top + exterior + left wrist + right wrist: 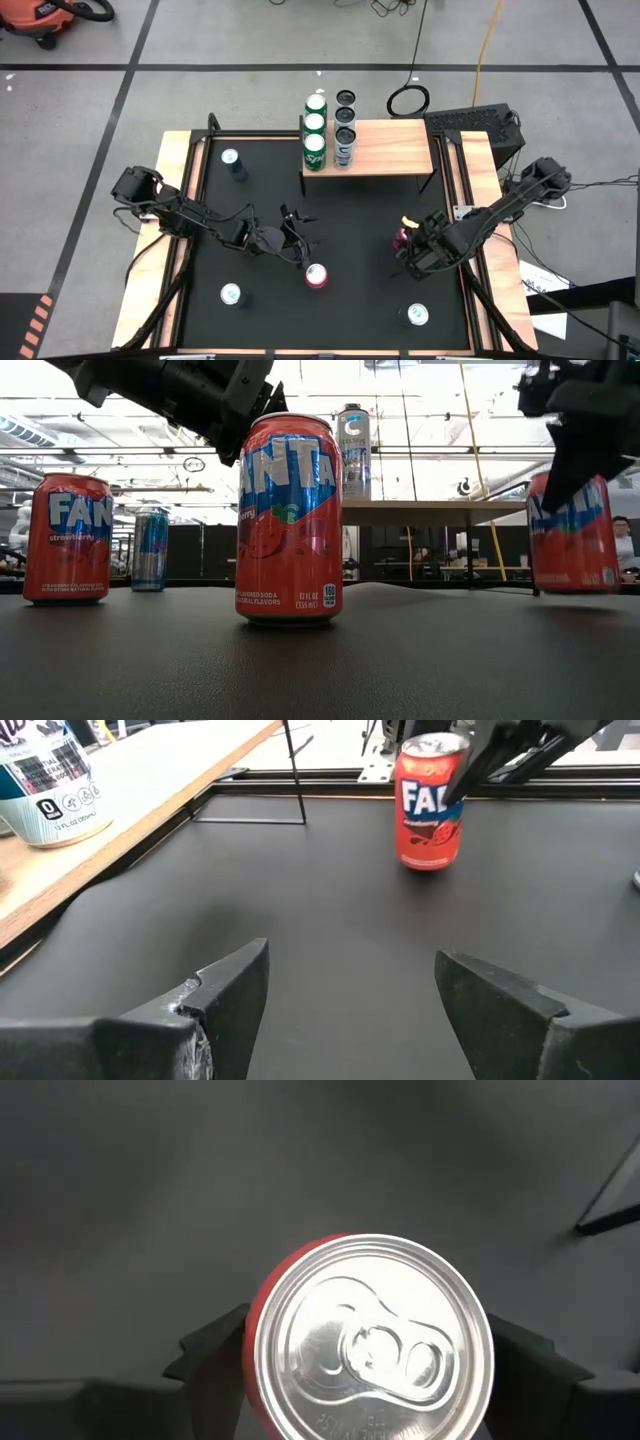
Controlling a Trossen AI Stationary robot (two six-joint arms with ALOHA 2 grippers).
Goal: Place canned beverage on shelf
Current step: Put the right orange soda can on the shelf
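Inspector: Where was the right gripper [408,243]?

Officer: Over the mat's right side, its 2 fingers [205,1348] flanking an upright red Fanta can [370,1335]. Whether they had clamped it could not be told.

Inspector: The left gripper [350,990]?

Officer: Mid-mat, fingers spread, holding nothing; another red can [317,276] stood just beside it.

Inspector: The shelf [390,145]?

Officer: At the far edge, 6 cans standing at its left end.

In the right wrist view the right gripper's fingers [215,1345] show on either side of a red can [375,1340] cut off by the edge, so contact seems uncertain.
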